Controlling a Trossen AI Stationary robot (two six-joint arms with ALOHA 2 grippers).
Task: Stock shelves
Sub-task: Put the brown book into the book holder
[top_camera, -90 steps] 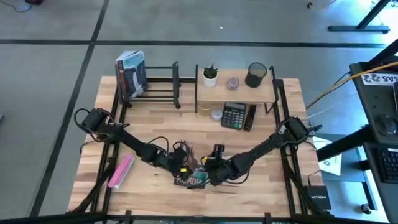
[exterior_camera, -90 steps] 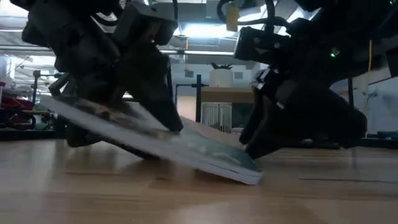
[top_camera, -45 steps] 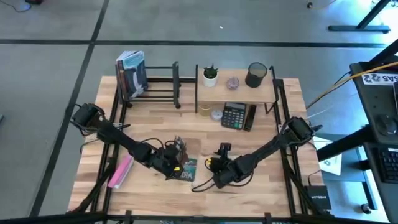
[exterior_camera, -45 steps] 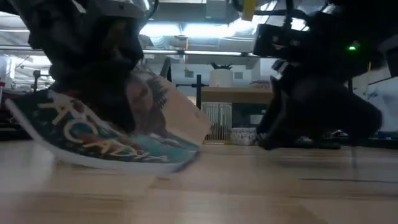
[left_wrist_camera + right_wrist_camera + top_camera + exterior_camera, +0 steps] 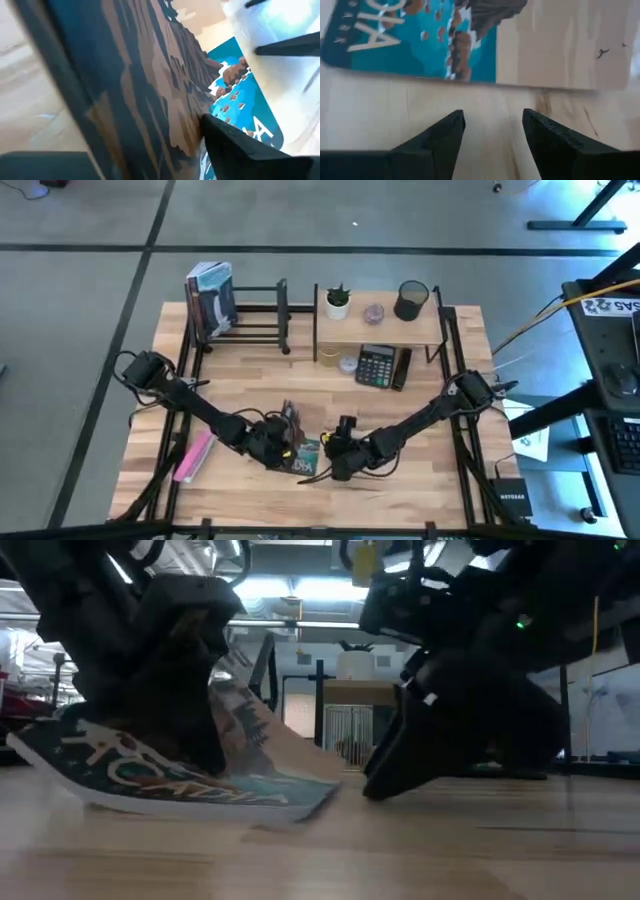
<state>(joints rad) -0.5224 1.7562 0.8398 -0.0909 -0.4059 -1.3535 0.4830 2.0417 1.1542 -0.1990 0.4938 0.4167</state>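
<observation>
between both arms, left pincer (image 5: pixel 283 452) clamps tilted book (image 5: pixel 190 775); right pincer (image 5: pixel 490 132) beside it, spread.

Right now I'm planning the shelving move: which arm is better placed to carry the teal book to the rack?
Left. The left gripper is clamped on the teal book, one edge tilted off the table. The right gripper is open and empty beside it. The black rack is also on the left arm's side.

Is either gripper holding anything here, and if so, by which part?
The left gripper holds the book, seemingly by one edge, tilted. The right gripper is open, empty.
</observation>
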